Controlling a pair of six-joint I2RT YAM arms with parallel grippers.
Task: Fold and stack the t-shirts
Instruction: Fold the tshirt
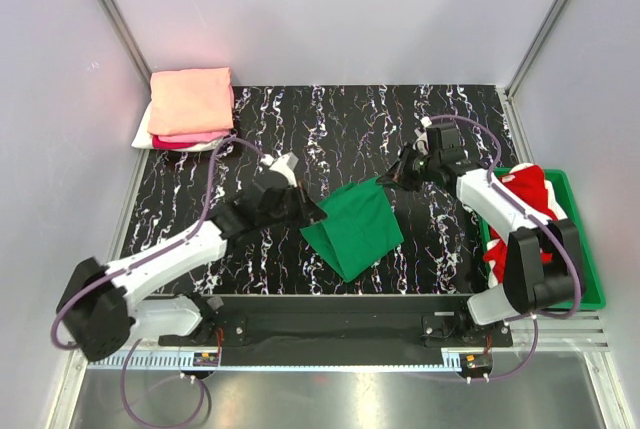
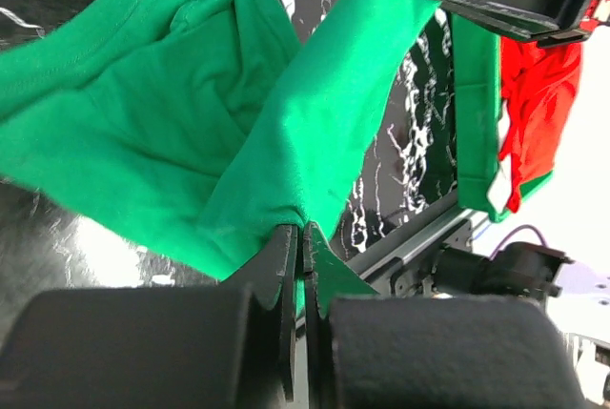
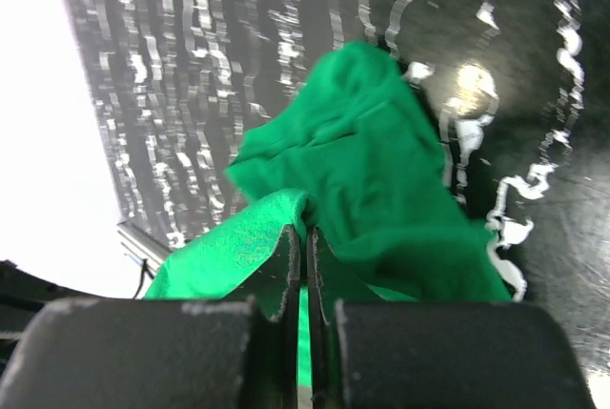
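Note:
A bright green t-shirt [image 1: 352,227] lies partly folded in the middle of the black marbled table [image 1: 340,119]. My left gripper [image 1: 310,212] is shut on its left corner, and in the left wrist view the cloth [image 2: 191,142] is pinched between the jaws of that gripper [image 2: 302,230]. My right gripper [image 1: 386,180] is shut on the shirt's far right corner. In the right wrist view green fabric [image 3: 372,171] bunches at that gripper's [image 3: 307,230] closed tips. A folded stack stands at the back left: salmon-peach t-shirt [image 1: 190,99] on top, hot pink [image 1: 190,137] and white [image 1: 143,133] beneath.
A rigid green bin [image 1: 592,259] at the right table edge holds a red t-shirt [image 1: 527,197], also seen in the left wrist view [image 2: 538,94]. Grey walls enclose the table on three sides. A metal rail [image 1: 330,301] runs along the near edge.

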